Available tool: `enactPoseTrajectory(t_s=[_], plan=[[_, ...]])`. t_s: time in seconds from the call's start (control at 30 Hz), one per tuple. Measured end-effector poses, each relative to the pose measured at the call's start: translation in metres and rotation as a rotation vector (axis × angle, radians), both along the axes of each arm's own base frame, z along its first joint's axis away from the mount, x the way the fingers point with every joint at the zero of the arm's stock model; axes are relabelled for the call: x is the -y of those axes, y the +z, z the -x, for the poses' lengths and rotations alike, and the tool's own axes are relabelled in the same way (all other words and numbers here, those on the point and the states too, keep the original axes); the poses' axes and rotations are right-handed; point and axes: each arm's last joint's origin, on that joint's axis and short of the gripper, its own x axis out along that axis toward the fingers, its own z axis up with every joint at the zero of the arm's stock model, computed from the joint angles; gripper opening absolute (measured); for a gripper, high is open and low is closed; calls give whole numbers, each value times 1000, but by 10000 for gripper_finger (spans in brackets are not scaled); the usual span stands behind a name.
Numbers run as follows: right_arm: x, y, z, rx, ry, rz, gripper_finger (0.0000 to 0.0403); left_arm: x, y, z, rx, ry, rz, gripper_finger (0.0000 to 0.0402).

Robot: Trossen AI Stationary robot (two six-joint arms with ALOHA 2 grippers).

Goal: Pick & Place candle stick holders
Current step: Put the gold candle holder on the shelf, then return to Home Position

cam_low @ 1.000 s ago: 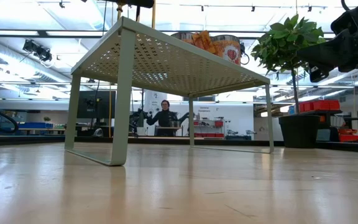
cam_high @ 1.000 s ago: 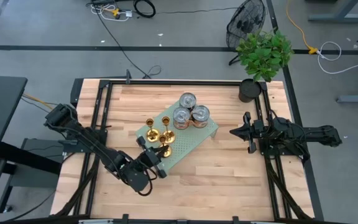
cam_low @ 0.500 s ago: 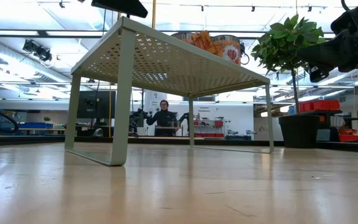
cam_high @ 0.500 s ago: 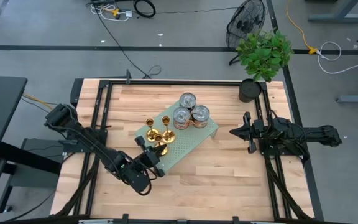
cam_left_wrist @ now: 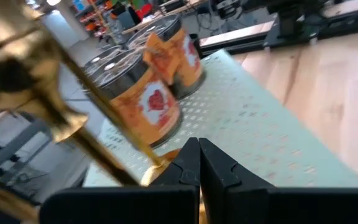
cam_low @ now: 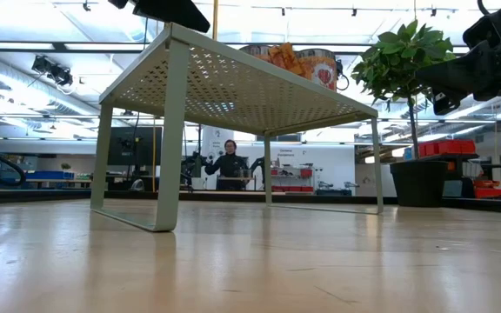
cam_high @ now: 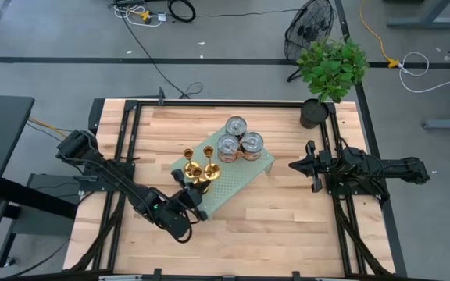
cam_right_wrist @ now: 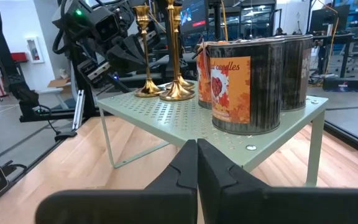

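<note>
Grey floor (cam_high: 225,47), fan (cam_high: 309,27), cables (cam_high: 151,12); bright ceiling lights (cam_low: 320,17).

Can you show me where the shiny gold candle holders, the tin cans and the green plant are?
Shiny gold candle stick holders (cam_high: 197,167), high view, on their tops.
Silver tin cans (cam_high: 237,140), high view, on a lid.
Green potted plant (cam_high: 331,66), high view, on its leaves.

Even, bright overhead light fills the high view; the wooden table (cam_high: 272,211) shows only faint, soft shadows. In the low view the ceiling lights glare white behind the perforated green shelf (cam_low: 233,87), and the tabletop carries a pale sheen, soft in the foreground. The left wrist view is strongly blurred: the nearest gold candle stick holder (cam_left_wrist: 48,106) is a smeared, out-of-focus shape, the cans (cam_left_wrist: 148,99) soft. The right wrist view is sharp, with highlights glinting on the brass stems.
</note>
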Motion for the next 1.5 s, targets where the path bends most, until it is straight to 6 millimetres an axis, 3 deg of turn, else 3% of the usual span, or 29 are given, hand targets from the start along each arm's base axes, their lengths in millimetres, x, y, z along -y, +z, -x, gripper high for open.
enactPoseTrajectory(t_s=[0.43,0.83,1.1,1.5], plan=[[0,0,0,0,0,0,3,22,13,-3,48,-206,153,0],[0,0,0,0,0,0,3,55,29,35,35,-388,215,0],[0,0,0,0,0,0,3,51,31,62,-30,-362,260,0],[0,0,0,0,0,0,3,38,21,66,-164,-342,299,0]])
